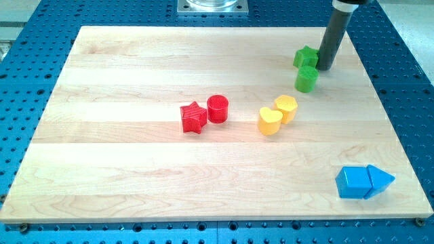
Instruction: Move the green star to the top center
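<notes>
The green star [305,57] lies near the view's upper right on the wooden board [135,163]. My tip [324,68] stands right against the star's right side, touching or nearly touching it. A green cylinder [306,79] sits just below the star, close to it and just left of and below my tip.
A red star [193,117] and a red cylinder [218,108] sit side by side at the centre. A yellow heart [270,121] and a yellow hexagonal prism [286,108] lie right of them. A blue cube [353,182] and a blue triangle [380,180] are at the lower right.
</notes>
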{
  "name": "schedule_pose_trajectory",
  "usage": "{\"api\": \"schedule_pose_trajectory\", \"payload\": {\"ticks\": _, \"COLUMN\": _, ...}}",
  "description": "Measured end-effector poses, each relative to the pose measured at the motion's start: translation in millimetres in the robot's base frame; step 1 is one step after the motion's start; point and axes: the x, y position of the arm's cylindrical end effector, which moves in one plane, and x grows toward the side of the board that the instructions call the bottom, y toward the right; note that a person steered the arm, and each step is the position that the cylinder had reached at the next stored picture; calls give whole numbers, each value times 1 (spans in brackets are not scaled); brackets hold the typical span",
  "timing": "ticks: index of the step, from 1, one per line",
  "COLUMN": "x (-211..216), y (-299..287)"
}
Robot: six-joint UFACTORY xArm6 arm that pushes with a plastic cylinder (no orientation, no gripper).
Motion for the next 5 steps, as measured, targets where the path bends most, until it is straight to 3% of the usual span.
{"api": "schedule_pose_trajectory", "payload": {"ticks": 1, "x": 29, "y": 9}}
{"api": "schedule_pose_trajectory", "payload": {"ticks": 2, "x": -1, "y": 0}}
{"api": "schedule_pose_trajectory", "payload": {"ticks": 4, "x": -10, "y": -76}}
{"api": "schedule_pose_trajectory", "payload": {"ticks": 5, "x": 1, "y": -147}}
